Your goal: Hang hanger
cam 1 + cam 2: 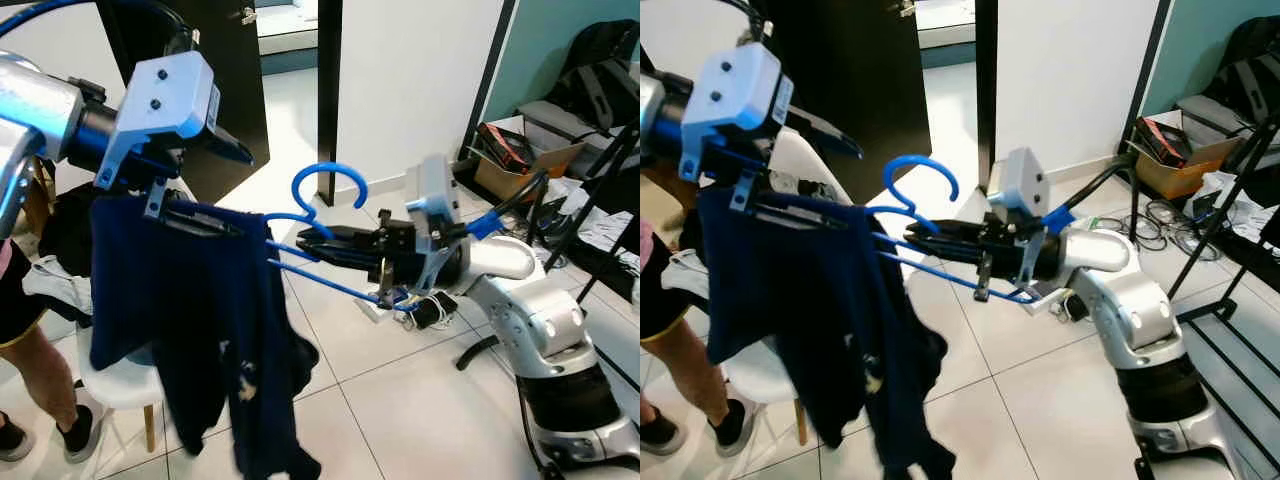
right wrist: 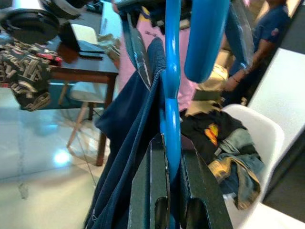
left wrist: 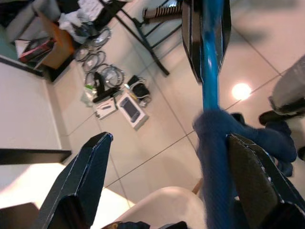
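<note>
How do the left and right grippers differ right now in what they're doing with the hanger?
The right gripper is shut on the blue hanger just below its hook; the left gripper is open, its fingers spread wide. The right reaches in from the robot's right; the left sits higher, at the hanger's far end, where the navy garment drapes. Both are raised at the same hanger.
</note>
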### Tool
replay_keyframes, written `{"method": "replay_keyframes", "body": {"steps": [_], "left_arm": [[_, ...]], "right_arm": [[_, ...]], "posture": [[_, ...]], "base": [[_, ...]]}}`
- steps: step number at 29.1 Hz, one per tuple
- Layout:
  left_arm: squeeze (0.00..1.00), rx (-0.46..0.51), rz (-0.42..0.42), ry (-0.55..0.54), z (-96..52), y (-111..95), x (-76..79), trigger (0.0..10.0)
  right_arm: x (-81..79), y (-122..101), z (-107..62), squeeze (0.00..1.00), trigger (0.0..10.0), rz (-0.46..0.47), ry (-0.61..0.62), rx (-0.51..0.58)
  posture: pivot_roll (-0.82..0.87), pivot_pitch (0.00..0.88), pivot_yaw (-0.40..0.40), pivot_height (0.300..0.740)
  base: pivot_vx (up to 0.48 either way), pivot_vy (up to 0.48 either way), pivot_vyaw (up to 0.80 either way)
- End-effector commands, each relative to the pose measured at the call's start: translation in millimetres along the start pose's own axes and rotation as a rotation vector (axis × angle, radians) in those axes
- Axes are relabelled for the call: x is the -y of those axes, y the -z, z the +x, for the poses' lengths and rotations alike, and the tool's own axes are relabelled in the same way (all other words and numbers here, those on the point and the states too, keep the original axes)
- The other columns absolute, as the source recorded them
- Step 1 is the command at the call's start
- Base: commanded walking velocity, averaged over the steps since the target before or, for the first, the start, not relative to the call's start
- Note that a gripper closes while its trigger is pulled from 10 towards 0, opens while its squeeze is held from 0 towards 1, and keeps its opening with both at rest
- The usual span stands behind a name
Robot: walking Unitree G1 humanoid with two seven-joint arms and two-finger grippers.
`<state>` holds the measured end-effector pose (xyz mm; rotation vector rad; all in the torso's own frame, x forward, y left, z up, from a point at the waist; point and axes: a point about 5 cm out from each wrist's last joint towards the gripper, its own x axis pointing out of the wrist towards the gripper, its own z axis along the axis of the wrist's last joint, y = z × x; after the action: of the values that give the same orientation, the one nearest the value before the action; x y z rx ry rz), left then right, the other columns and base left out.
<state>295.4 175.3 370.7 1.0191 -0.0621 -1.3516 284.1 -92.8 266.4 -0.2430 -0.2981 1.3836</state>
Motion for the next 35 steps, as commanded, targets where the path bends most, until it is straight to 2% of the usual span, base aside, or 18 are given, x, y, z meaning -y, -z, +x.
{"method": "replay_keyframes", "body": {"steps": [1, 2, 3, 6, 7, 13, 24, 32, 33, 34, 35], "left_arm": [[0.00, 0.048, -0.018, 0.038, 5.0, -3, -0.9, 9.2], [0.00, 0.090, -0.046, 0.058, 6.9, -3, 0.0, 9.1], [0.00, 0.118, -0.066, 0.075, 8.6, -3, 1.0, 7.6], [0.00, 0.157, -0.096, 0.104, 10.4, -1, 1.9, 7.2], [0.00, 0.169, -0.108, 0.118, 10.4, -1, 2.8, 0.0], [0.00, 0.181, -0.123, 0.151, 10.1, -1, 5.2, 0.0], [0.00, 0.098, -0.161, 0.155, 4.5, 14, 11.0, 0.0], [0.00, 0.057, -0.185, 0.194, 9.6, 22, 20.1, 0.0], [0.00, 0.055, -0.178, 0.194, 10.6, 22, 20.2, 4.7], [0.00, 0.058, -0.180, 0.198, 11.5, 22, 20.4, 10.0], [0.00, 0.060, -0.182, 0.200, 12.1, 22, 20.6, 10.0]], "right_arm": [[-3.8, -6, 4.3, 0.00, 10.0, -0.040, -0.016, 0.026], [-5.2, -6, 6.1, 0.00, 10.0, -0.042, -0.019, 0.029], [-6.3, -6, 7.4, 0.00, 10.0, -0.043, -0.021, 0.032], [-8.3, -6, 9.2, 0.00, 10.0, -0.045, -0.025, 0.035], [-8.7, -6, 9.6, 0.00, 10.0, -0.046, -0.025, 0.036], [-9.0, -6, 10.4, 0.00, 10.0, -0.049, -0.022, 0.039], [-4.3, -9, 11.5, 0.00, 10.0, -0.060, 0.014, 0.045], [-2.4, -10, 12.2, 0.00, 10.0, -0.064, 0.023, 0.048], [-2.2, -10, 12.3, 0.00, 10.0, -0.065, 0.024, 0.048], [-2.0, -11, 12.4, 0.00, 10.0, -0.066, 0.025, 0.049], [-1.9, -11, 12.4, 0.00, 10.0, -0.066, 0.025, 0.049]], "posture": [[0.06, 0.000, 0.057, 0.740], [0.06, 0.000, 0.061, 0.740], [0.06, 0.000, 0.062, 0.740], [0.06, 0.000, 0.065, 0.740], [0.06, 0.000, 0.065, 0.740], [0.06, 0.000, 0.066, 0.740], [0.06, 0.000, 0.065, 0.740], [0.06, 0.000, 0.061, 0.740], [0.06, 0.000, 0.061, 0.740], [0.06, 0.000, 0.060, 0.740], [0.06, 0.000, 0.060, 0.740]], "base": [[0.000, 0.000, 0.00], [0.000, 0.000, 0.00], [0.000, 0.000, 0.00], [0.000, 0.000, 0.00], [0.000, 0.000, 0.00], [0.000, 0.000, 0.00], [0.000, 0.000, 0.00], [0.000, 0.000, 0.00], [0.000, 0.000, 0.00], [0.000, 0.000, 0.00], [0.000, 0.000, 0.00]]}}
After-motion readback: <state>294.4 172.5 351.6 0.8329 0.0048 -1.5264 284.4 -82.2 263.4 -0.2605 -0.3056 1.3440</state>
